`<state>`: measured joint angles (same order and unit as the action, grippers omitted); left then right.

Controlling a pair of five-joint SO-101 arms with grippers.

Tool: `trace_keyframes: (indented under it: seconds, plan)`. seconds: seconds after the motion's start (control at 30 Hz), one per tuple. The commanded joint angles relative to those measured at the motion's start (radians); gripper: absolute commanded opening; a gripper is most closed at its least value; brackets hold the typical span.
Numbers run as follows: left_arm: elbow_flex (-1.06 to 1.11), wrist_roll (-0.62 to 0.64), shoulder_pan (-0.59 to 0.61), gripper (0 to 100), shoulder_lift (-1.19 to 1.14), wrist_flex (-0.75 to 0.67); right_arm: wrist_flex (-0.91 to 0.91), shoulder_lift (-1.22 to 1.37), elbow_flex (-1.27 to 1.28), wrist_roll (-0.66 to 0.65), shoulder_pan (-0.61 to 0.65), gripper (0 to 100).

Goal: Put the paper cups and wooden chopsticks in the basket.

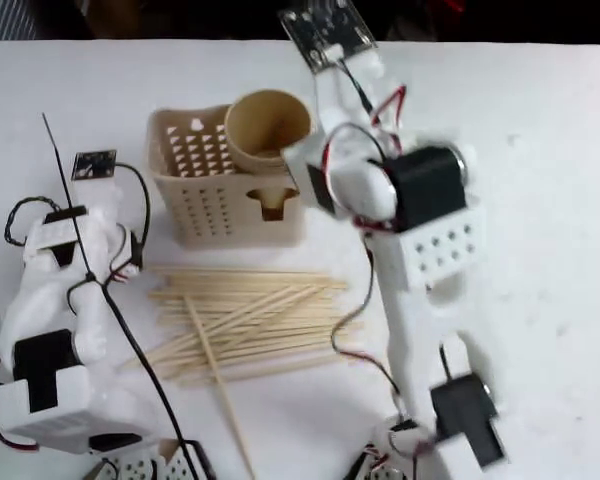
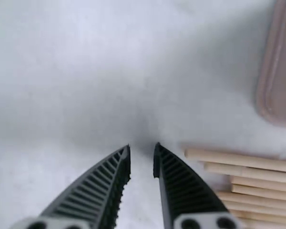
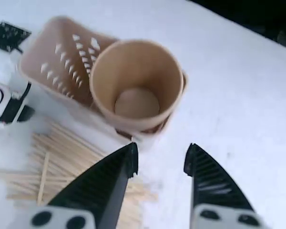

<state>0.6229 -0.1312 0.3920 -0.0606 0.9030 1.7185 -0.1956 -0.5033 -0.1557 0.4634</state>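
– Right gripper (image 3: 162,153) first: how does it stand?
– Its jaws are partly open with nothing between them. It hangs above the white table (image 1: 540,140), near the basket (image 1: 220,205), at the end where the paper cup (image 1: 267,128) is. The right arm (image 1: 420,250) runs up the right half of the high view.
– And the cup itself?
– It stands upright inside the basket, at the basket's right end, in the upper centre of the high view. Its rim rises above the basket's rim. The right wrist view looks down its open mouth to the bottom.
– Left gripper (image 2: 142,151)?
– Its jaws are only a narrow gap apart and hold nothing, with the tips low over bare table. The left arm (image 1: 60,300) sits folded at the lower left of the high view.
– Where are the wooden chopsticks (image 1: 250,315)?
– They lie in a loose pile on the table, in the centre of the high view, just below the basket and between the two arms. Most lie roughly across the frame. One lies slantwise over the pile, running toward the lower edge. The left wrist view shows several of their ends just beside that gripper.
– Are they touching the basket?
– The pile lies close to its front wall; whether it touches, I cannot tell.
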Motion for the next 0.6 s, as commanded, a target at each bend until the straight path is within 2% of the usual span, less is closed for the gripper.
trace_keyframes:
  seconds: [0.0,0.07,0.17,0.2,0.3,0.43,0.57]
  plan:
    - [-0.003,-0.011,-0.013,10,0.005,-0.018,-0.001,-0.200,0.224,-0.014,0.001,16.8]
    - [-0.003,-0.011,-0.013,10,0.005,-0.018,-0.007,-0.317,0.381,-0.014,0.001,13.7]
    - [-0.003,-0.011,-0.013,10,0.005,-0.018,-0.031,-0.499,0.623,-0.018,-0.001,3.6]
    - [-0.003,-0.011,-0.013,10,0.005,-0.018,-0.044,-0.561,0.701,-0.046,-0.001,1.1]
    - [-0.003,-0.009,-0.013,10,0.005,-0.018,-0.088,-0.751,0.962,-0.207,-0.050,3.9]
    - [-0.003,-0.008,-0.013,10,0.004,-0.018,-0.208,-1.015,1.304,-0.321,-0.209,3.0]
    - [-0.003,-0.008,-0.013,10,0.004,-0.018,-0.321,-1.242,1.507,-0.423,-0.424,3.5]
